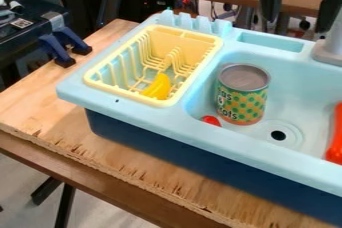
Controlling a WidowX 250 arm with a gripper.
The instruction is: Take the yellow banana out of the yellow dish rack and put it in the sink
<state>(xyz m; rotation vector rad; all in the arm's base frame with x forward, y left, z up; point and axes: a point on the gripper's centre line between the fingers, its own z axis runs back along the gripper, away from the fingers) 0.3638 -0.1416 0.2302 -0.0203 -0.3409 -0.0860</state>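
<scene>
Tin can (242, 99) stands upright in the sink (304, 89), near the basin wall beside the yellow rack (195, 79); basin floor stretches between it and the orange-red object (336, 134). At the view's top edge, the gripper (298, 3) hangs wide open, gripping nothing.

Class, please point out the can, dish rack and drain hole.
Can (248, 103): camera view, its dotted label.
Dish rack (127, 93): camera view, its near rim.
Drain hole (278, 135): camera view, its dark middle.
</scene>
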